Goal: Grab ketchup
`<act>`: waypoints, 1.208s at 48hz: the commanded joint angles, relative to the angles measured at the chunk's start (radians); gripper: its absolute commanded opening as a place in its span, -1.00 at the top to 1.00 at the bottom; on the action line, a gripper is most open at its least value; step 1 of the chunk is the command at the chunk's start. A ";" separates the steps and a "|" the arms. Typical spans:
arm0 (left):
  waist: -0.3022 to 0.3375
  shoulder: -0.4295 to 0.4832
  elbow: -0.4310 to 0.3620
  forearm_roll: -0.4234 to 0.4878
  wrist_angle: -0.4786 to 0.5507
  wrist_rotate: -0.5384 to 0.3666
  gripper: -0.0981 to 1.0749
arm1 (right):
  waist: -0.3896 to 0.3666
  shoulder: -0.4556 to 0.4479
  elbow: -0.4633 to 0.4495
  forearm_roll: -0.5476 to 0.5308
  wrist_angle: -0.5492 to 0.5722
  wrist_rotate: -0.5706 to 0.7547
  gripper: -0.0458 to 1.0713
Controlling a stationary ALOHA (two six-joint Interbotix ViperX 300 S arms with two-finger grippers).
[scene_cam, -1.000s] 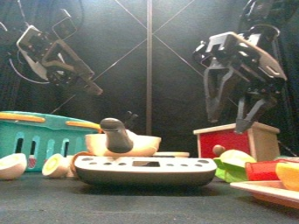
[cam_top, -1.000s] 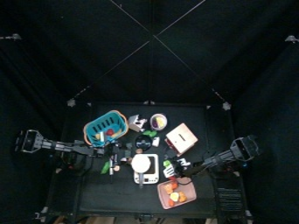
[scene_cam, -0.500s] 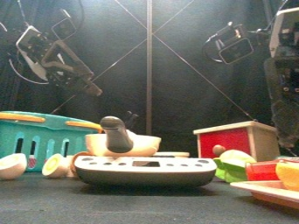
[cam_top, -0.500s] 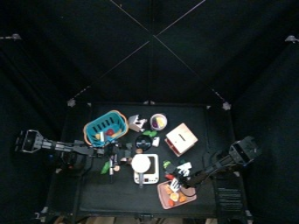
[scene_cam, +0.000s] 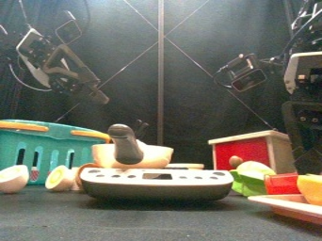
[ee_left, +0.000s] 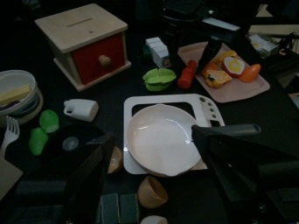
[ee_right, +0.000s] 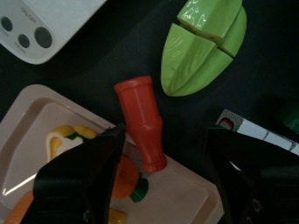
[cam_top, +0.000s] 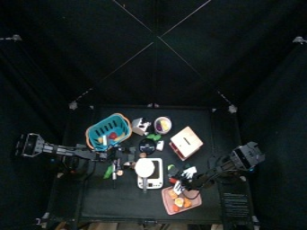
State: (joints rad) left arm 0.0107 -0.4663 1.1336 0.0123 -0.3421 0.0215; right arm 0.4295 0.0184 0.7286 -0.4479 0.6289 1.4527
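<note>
The ketchup [ee_right: 142,121] is a small red bottle lying on the black table beside a pink tray [ee_right: 52,140]. It also shows in the left wrist view [ee_left: 187,74]. My right gripper [ee_right: 172,140] is open and is down around it, one jaw on each side, not touching. In the top view the right gripper [cam_top: 186,184] is at the table's front right. My left gripper [ee_left: 149,146] is open and empty to the left of a white scale [ee_left: 201,107] with a white frying pan on it.
A green cut fruit [ee_right: 208,45] lies close to the ketchup. A red-fronted wooden box [scene_cam: 251,151], a teal basket [scene_cam: 44,141], a bowl [scene_cam: 141,155] and several small toy foods crowd the table. The tray holds orange and yellow pieces.
My right arm has swung from the red box toward the front right and come down over the ketchup by the tray. The left arm has not moved.
</note>
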 commanded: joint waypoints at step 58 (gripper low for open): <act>-0.011 0.000 -0.008 0.021 -0.009 0.006 -0.90 | -0.031 -0.091 -0.066 -0.120 0.017 -0.005 -0.12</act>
State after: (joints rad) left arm 0.0077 -0.4663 1.1367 0.0153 -0.3421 0.0245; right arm 0.4050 -0.0261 0.6903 -0.5292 0.6565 1.4496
